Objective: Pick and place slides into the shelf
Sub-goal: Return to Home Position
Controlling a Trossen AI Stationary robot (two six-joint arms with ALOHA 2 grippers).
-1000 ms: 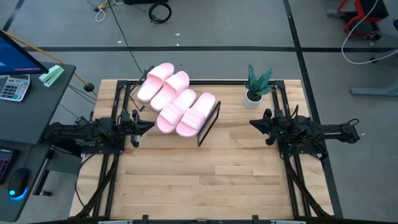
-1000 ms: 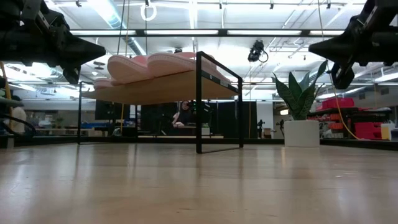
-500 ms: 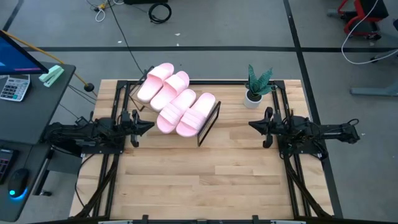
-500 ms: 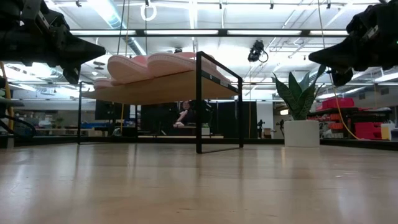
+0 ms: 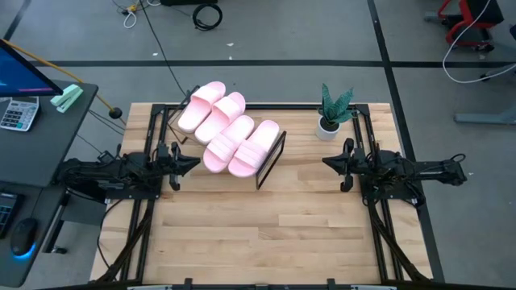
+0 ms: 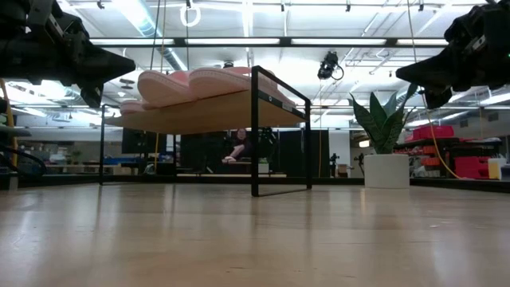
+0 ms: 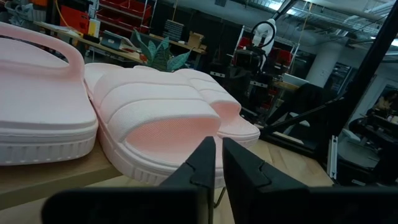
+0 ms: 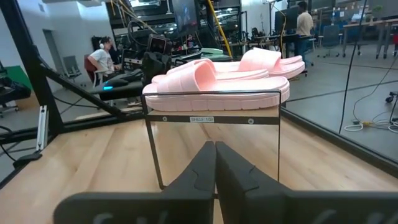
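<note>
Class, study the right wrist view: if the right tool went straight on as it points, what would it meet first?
Most likely the shelf at its black wire end frame, just under the nearest of the slides. Height is hard to judge, so the right tool might hit that slide instead.

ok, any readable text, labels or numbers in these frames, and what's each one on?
Nothing reads cleanly.
Small white label on the shelf end frame: printed, too blurred to read.
Calculator keys: too small to read.
</note>
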